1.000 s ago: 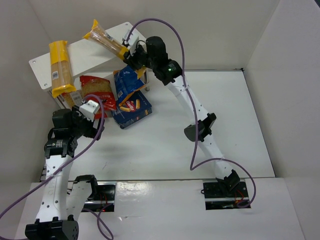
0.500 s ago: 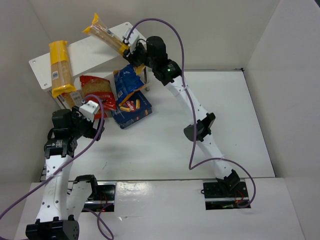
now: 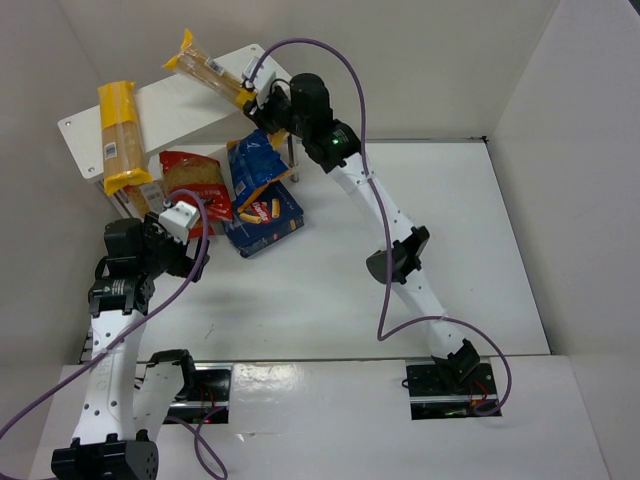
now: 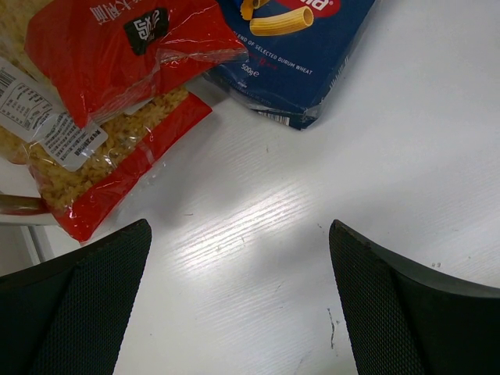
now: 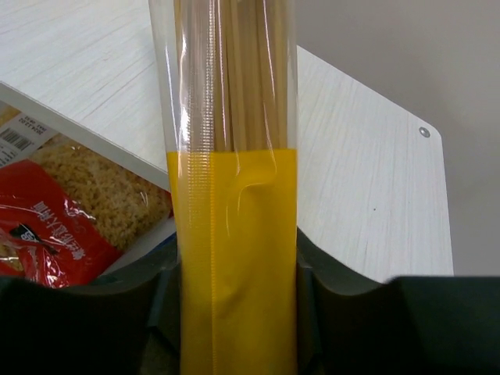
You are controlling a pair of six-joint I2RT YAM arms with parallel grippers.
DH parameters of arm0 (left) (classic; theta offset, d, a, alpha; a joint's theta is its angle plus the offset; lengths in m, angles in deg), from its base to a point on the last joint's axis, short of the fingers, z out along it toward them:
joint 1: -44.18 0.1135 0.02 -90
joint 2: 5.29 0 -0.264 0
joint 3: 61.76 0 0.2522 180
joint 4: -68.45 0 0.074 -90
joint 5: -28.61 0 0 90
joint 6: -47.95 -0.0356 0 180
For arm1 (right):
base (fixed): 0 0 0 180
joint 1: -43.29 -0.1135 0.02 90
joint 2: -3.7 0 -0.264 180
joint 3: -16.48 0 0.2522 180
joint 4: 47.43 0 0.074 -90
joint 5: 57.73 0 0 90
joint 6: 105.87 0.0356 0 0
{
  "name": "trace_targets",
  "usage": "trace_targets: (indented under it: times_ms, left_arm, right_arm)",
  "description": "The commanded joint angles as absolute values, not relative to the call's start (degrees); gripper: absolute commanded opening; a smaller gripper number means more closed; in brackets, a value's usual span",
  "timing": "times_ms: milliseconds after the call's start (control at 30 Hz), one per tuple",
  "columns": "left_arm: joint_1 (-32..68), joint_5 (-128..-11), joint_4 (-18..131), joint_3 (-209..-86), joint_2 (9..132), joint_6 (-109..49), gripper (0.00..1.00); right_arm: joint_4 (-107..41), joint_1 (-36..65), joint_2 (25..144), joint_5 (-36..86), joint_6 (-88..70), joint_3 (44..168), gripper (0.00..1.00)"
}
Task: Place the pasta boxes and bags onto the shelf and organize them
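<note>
White rectangular shelf board (image 3: 190, 100) on thin metal legs sits at ten o'clock in the top view; one long yellow-and-clear spaghetti bag (image 3: 121, 135) lies across its nine o'clock end; the second spaghetti bag (image 3: 208, 72), clamped at its yellow tail by the right gripper (image 3: 255, 100), has crept slightly further toward eleven o'clock over the board, tilted and not yet laid down, so its placement looks close; red pasta bag (image 3: 188, 178), blue bag (image 3: 255, 160) and flat dark-blue box (image 3: 268, 220) wait on the table; the left gripper (image 4: 238, 258) hangs spread wide and empty beside them.
</note>
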State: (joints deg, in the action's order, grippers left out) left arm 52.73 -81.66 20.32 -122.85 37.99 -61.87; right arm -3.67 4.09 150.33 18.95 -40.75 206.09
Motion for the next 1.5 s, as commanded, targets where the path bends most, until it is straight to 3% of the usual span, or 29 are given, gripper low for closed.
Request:
trace_targets:
  times_ms: [0, 67, 100, 133, 167, 967, 1100, 1267, 1433, 1467]
  left_arm:
    - [53.1, -83.4, 20.8, -123.2, 37.3, -63.1, 1.00]
    - [53.1, -83.4, 20.8, -123.2, 37.3, -63.1, 1.00]
    - [53.1, -83.9, 20.8, -123.2, 37.3, -63.1, 1.00]
    - [53.1, -83.9, 20.8, -123.2, 37.3, -63.1, 1.00]
    - [53.1, -83.9, 20.8, -123.2, 37.3, -63.1, 1.00]
    - [53.7, -84.4, 20.8, -123.2, 36.8, -63.7, 1.00]
    - [53.7, -84.4, 20.8, -123.2, 36.8, -64.2, 1.00]
    - [53.7, -84.4, 20.3, -123.2, 36.8, -64.2, 1.00]
    - [54.2, -84.9, 20.3, -123.2, 36.8, -64.2, 1.00]
    - [54.2, -84.9, 20.3, -123.2, 36.8, -64.2, 1.00]
  right_arm:
    - [-16.9, 3.0, 147.6, 20.4, -41.5, 210.1, 0.46]
    - [-16.9, 3.0, 147.6, 20.4, -42.1, 210.1, 0.52]
    - [-16.9, 3.0, 147.6, 20.4, -42.6, 210.1, 0.43]
    - [-16.9, 3.0, 147.6, 20.4, -42.1, 210.1, 0.03]
    - [-17.5, 3.0, 147.6, 20.4, -42.1, 210.1, 0.00]
    - [-26.5, 2.0, 148.6, 20.5, -43.6, 210.1, 0.00]
    - [-29.4, 1.5, 149.8, 20.5, -44.8, 210.1, 0.09]
    - [-30.9, 1.5, 151.1, 20.5, -45.3, 210.1, 0.09]
    - [-33.0, 1.5, 152.3, 20.5, -45.8, 210.1, 0.24]
    - [-33.0, 1.5, 152.3, 20.0, -45.8, 210.1, 0.34]
